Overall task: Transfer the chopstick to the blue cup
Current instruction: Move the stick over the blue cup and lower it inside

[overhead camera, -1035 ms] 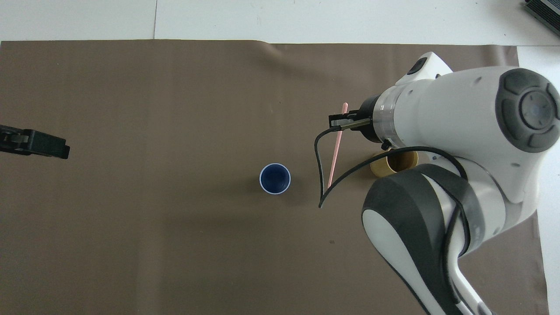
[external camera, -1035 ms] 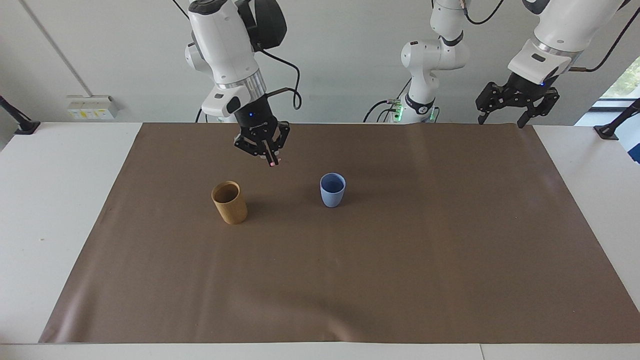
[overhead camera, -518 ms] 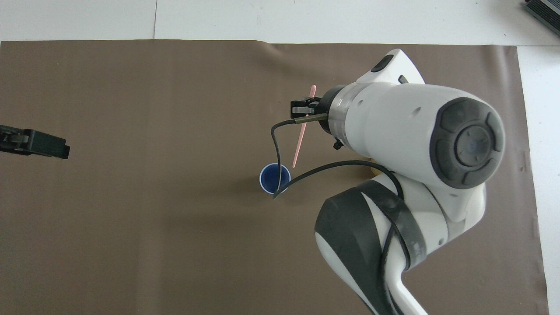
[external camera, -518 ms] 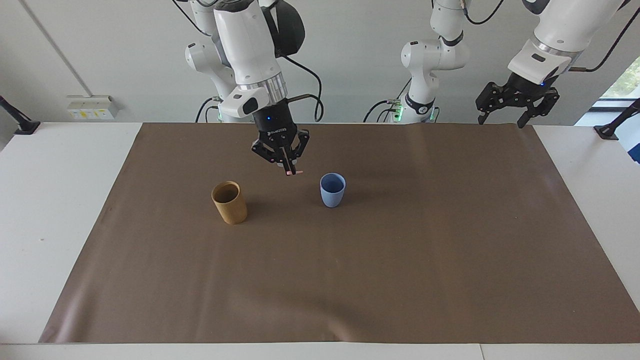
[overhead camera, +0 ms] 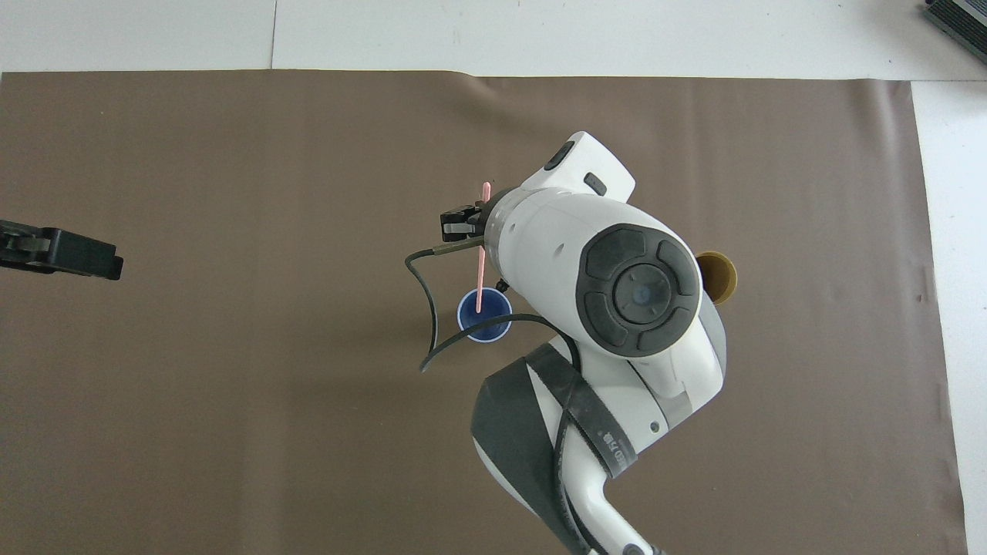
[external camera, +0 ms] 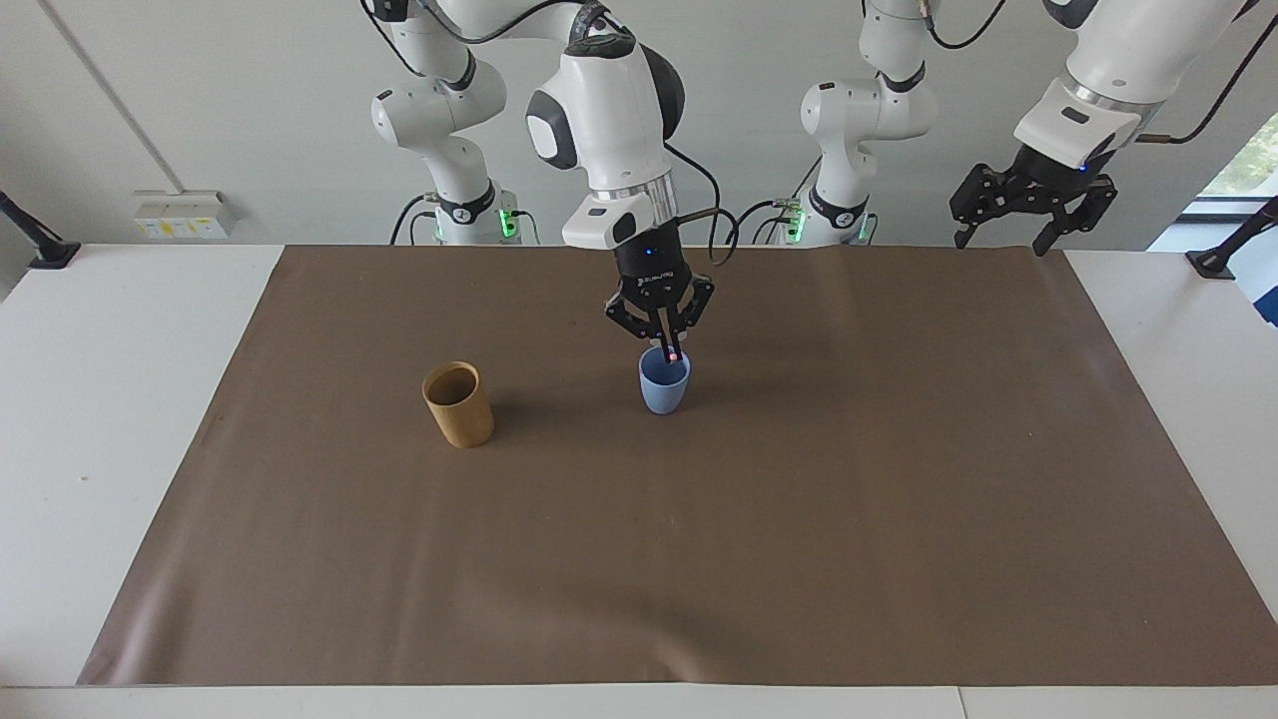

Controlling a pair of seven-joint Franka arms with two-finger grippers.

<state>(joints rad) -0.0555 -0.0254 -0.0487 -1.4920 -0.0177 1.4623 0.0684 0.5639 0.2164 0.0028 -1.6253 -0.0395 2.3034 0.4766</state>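
Pinched in the right gripper [external camera: 671, 352], the chopstick [overhead camera: 481, 254] hangs over the blue cup [external camera: 663, 387]; premature release risks tipping it. The left gripper [external camera: 1006, 237] waits, spread.

- The right gripper [external camera: 670, 352], fingertips pinched on the chopstick [overhead camera: 481, 254], is no longer over the mat between the two cups; it now hangs right over the blue cup [external camera: 663, 383].
- The chopstick's lower end, which a second ago pointed at bare mat between the two cups, now sits over the blue cup's mouth in the overhead view.
- The right arm now covers only part of the tan cup from above.
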